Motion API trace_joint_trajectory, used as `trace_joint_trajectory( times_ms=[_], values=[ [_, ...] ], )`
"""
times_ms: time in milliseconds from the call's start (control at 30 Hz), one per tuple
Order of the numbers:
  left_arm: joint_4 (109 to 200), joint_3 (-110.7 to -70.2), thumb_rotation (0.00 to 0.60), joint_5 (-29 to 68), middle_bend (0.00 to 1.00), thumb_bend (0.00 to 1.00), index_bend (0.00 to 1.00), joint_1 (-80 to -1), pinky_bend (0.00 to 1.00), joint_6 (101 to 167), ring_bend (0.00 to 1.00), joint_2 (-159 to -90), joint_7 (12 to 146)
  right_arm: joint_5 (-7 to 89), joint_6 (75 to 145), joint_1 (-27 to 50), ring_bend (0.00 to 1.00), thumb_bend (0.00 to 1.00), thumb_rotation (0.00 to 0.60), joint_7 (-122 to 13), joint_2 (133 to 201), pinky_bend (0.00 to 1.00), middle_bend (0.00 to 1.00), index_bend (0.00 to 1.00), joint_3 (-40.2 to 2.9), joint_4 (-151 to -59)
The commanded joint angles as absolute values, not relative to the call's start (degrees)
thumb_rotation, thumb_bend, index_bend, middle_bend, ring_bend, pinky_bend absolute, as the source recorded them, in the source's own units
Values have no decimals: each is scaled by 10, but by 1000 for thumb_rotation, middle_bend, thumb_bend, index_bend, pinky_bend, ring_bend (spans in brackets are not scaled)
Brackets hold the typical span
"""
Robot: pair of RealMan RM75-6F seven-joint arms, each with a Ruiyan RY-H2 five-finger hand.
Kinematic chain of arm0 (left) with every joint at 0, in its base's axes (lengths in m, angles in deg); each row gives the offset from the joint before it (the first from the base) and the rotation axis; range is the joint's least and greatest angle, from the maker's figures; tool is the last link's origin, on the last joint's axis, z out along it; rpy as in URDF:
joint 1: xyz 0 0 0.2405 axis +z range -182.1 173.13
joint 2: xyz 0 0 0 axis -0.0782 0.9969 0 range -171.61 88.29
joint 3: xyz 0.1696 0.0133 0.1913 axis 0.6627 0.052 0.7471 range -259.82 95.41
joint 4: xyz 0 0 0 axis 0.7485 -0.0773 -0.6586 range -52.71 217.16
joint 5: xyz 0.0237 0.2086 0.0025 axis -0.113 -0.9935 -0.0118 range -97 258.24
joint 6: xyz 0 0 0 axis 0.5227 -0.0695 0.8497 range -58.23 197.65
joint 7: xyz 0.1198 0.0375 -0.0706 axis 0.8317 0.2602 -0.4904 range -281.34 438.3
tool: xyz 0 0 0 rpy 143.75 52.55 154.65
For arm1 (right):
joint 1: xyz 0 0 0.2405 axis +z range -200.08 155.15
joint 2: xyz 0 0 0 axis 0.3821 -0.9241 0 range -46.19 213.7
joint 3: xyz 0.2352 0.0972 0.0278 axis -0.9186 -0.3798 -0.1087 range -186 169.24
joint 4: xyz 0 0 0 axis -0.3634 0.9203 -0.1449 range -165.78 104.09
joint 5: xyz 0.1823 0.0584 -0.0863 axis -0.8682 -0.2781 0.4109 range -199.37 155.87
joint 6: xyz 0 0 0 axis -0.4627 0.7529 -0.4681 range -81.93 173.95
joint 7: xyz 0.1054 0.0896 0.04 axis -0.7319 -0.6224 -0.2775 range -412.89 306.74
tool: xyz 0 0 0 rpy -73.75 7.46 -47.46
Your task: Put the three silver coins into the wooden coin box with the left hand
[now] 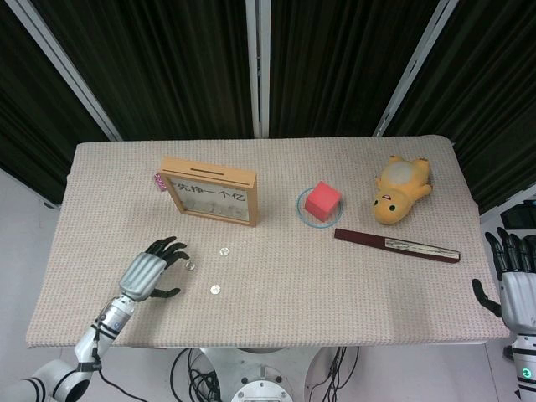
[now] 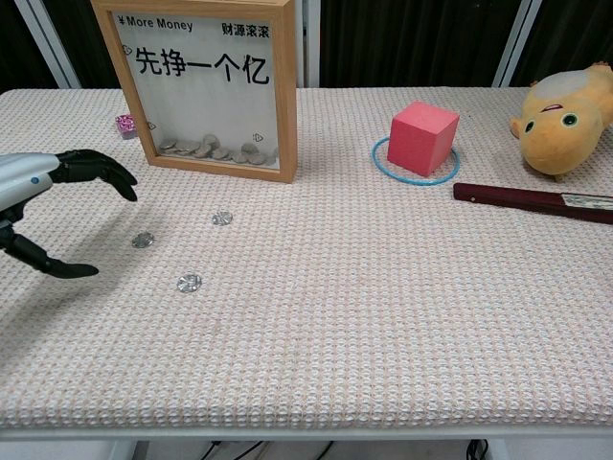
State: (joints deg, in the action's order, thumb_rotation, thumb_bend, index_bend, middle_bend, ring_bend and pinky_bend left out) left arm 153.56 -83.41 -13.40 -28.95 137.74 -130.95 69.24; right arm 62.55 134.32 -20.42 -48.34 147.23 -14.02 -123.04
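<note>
Left hand spread, holding nothing, poised just left of nearest silver coin; other two coins further right. Wooden coin box standing beyond, far side. Right hand open, well apart at right edge.

chest view: left hand cut by left edge | yellow plush toy cut by right edge | head view: right hand partly cropped
</note>
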Motion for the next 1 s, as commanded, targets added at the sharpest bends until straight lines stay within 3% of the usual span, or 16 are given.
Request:
trace_joint_trajectory(
  times_ms=[33, 500, 1000],
  values=[
    [1513, -830, 600, -131, 169, 166, 322, -300, 138, 1369, 63, -1326, 676, 627, 1343, -204, 0, 298, 600, -484, 1470, 0, 0, 0, -140, -1232],
    [1471, -828, 600, -106, 169, 282, 331, -318, 135, 1343, 63, -1358, 698, 623, 1342, -206, 0, 303, 600, -486, 1465, 0, 0, 0, -139, -1237],
    [1477, -824, 600, -86, 169, 282, 382, -322, 133, 1333, 63, -1354, 702, 617, 1333, -201, 0, 311, 600, -478, 1466, 0, 0, 0, -140, -1241]
  ],
)
